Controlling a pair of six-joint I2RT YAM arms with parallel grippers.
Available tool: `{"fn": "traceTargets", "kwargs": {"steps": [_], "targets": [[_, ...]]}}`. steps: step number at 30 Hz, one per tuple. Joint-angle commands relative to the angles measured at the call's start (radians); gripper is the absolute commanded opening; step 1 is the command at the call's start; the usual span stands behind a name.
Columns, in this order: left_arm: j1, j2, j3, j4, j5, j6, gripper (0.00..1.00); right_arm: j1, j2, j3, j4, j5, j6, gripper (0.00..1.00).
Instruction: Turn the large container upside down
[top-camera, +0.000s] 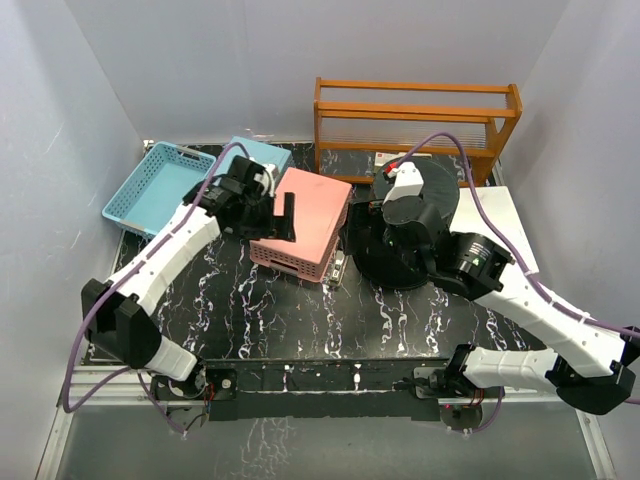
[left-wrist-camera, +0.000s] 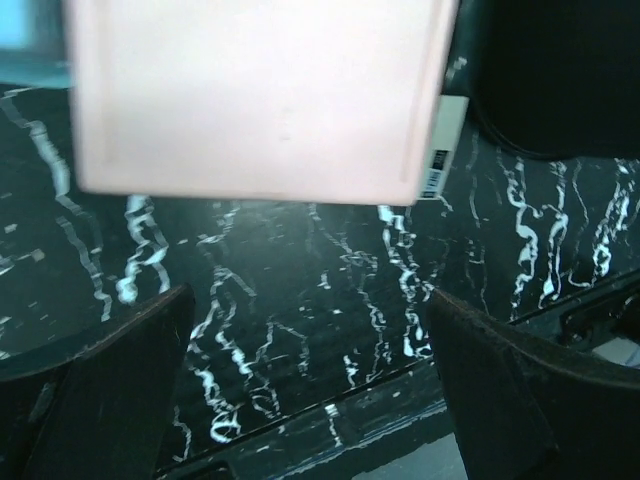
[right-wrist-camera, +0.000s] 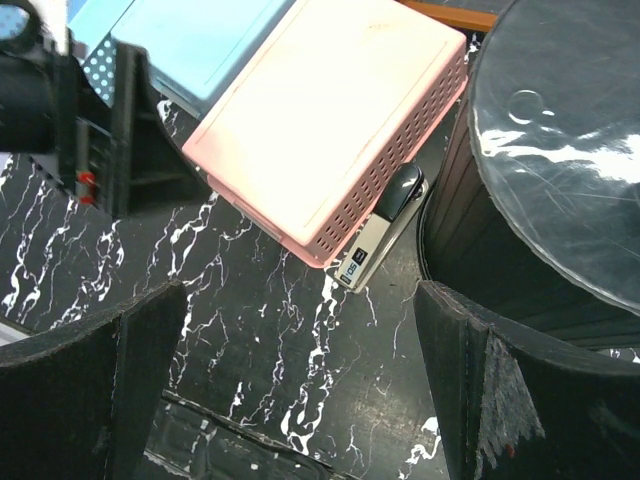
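Our right gripper (right-wrist-camera: 300, 300) and left gripper (left-wrist-camera: 310, 300) are hanging wide open, holding nothing. We are seeing the bucket (right-wrist-camera: 560, 170) standing base up, just beside the stapler (right-wrist-camera: 385, 225) and pink basket (right-wrist-camera: 330, 120). In pulling away, the right arm risks clipping the bucket and toppling it.

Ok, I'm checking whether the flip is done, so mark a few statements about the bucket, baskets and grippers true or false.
1. The large container stands with its flat base up. True.
2. The right gripper is clamped on it. False: the jaws are open with nothing between them.
3. The pink basket lies bottom up. True.
4. The stapler lies inside the pink basket. False: it lies on the table, between basket and container.
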Motion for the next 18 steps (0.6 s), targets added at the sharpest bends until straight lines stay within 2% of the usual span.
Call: {"fn": "traceTargets", "kwargs": {"steps": [1,2,5,9,12,18], "targets": [[0.194,-0.099,0.031,-0.094,0.005,0.053,0.99,0.002,-0.012,0.030,0.067,-0.016,-0.035,0.98],[0.279,-0.093,0.060,-0.112,0.028,0.067,0.99,0.002,-0.015,0.025,0.068,-0.019,-0.035,0.98],[0.426,-0.074,0.100,-0.117,-0.021,0.091,0.99,0.002,-0.026,0.006,0.081,-0.034,-0.031,0.98],[0.618,-0.035,0.098,-0.052,-0.018,0.112,0.98,0.002,-0.027,0.007,0.085,-0.068,-0.025,0.98],[0.655,0.031,0.113,-0.020,-0.059,0.218,0.94,0.002,-0.031,0.016,0.074,-0.081,-0.026,0.98],[0.655,0.123,0.119,0.047,-0.028,0.404,0.93,0.001,-0.006,0.061,0.023,-0.068,-0.051,0.98]]}}
